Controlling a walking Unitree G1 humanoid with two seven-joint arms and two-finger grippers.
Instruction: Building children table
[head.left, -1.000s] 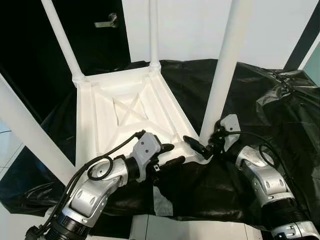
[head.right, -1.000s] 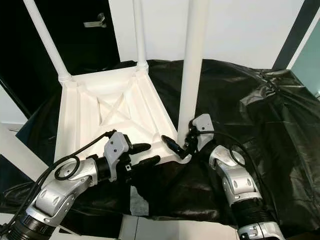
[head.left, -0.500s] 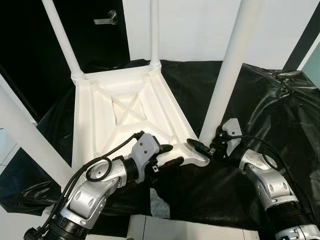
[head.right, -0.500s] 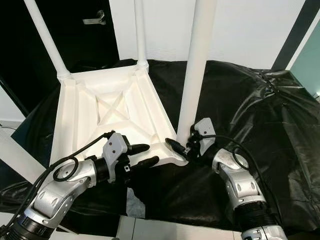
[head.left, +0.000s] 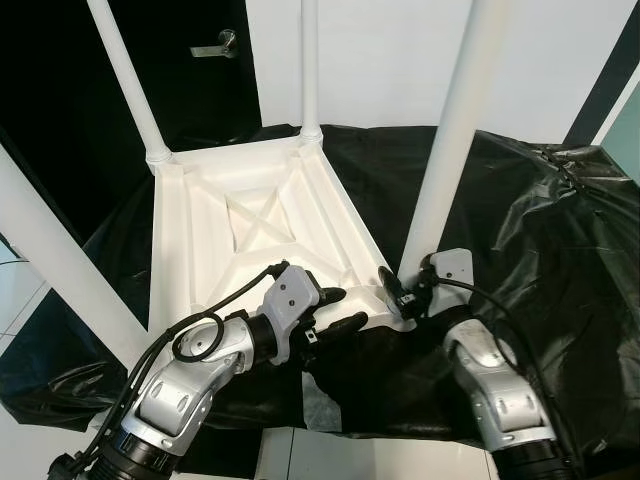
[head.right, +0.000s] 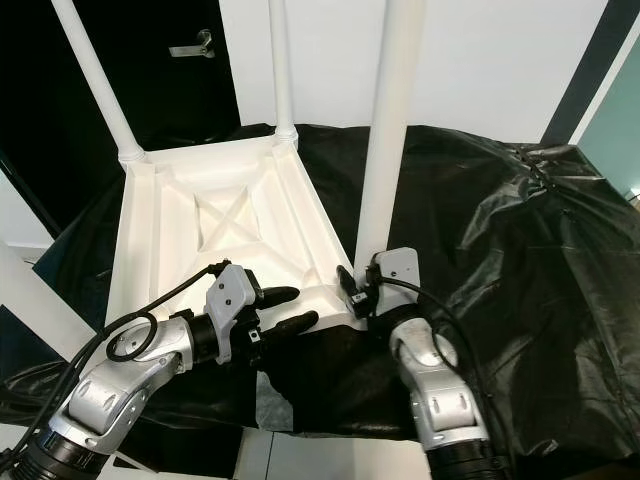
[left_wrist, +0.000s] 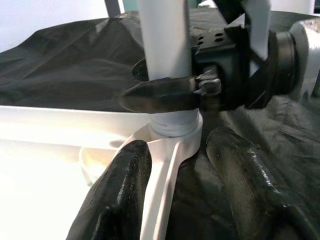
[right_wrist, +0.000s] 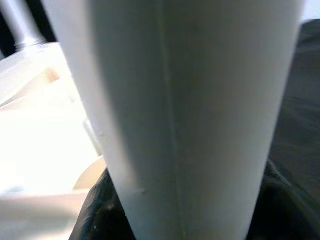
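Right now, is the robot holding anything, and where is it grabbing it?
Yes. The right end effector grips the near white table leg at its base, just above the corner socket. The left end effector is open, straddling the upturned tabletop's near edge.

No text, label, brand, number or sign can be read in any of the views.
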